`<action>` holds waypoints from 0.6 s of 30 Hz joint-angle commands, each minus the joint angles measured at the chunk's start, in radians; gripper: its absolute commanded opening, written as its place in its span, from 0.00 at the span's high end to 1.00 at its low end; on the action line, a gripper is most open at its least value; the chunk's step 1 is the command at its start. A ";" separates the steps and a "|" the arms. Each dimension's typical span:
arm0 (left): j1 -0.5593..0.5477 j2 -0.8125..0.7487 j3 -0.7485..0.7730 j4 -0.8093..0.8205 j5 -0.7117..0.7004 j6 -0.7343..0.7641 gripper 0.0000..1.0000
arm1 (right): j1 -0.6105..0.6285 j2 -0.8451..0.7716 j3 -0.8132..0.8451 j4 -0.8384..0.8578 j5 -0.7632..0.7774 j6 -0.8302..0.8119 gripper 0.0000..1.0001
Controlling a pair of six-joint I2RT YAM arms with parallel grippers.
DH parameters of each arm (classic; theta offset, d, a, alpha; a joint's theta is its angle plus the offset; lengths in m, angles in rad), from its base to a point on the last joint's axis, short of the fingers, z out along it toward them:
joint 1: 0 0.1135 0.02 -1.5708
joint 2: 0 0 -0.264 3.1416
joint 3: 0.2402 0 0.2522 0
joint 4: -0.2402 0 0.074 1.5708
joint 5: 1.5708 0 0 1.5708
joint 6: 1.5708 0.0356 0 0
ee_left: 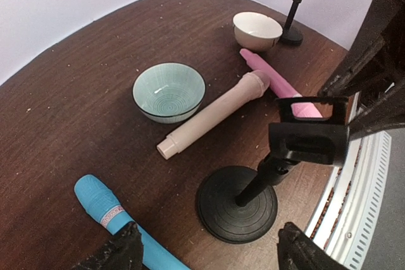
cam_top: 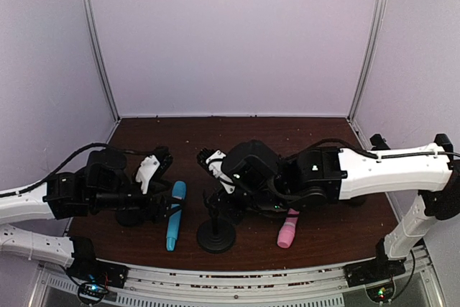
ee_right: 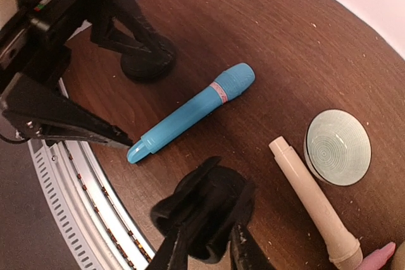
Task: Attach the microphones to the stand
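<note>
Right gripper (ee_right: 218,229) pinches the stand clip (ee_right: 202,194), seemingly steadying it; left gripper (ee_left: 209,241) gapes wide, empty. Next, it must grasp the sky-blue microphone (ee_left: 101,203).

The top external camera looks down from above and behind the robot over the whole table (cam_top: 323,133). Each wrist camera rides close behind its fingers. The one on the left pincer (ee_left: 209,239) faces the stand (ee_left: 236,205) just ahead. The one on the right pincer (ee_right: 205,246) tilts steeply down. Both show the sky-blue microphone (ee_right: 193,112).
</note>
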 commanded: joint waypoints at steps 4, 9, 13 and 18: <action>-0.006 -0.017 -0.034 0.078 0.034 -0.001 0.28 | -0.035 0.011 0.048 -0.041 0.001 0.029 0.87; -0.006 -0.046 -0.065 0.094 0.063 0.008 0.29 | -0.041 0.027 0.066 0.011 -0.051 -0.046 0.97; -0.006 -0.081 -0.066 0.095 0.102 0.013 0.30 | -0.051 0.069 0.111 0.020 -0.076 -0.159 1.00; -0.006 -0.106 -0.083 0.097 0.130 0.008 0.30 | -0.076 0.060 0.106 0.048 -0.077 -0.302 1.00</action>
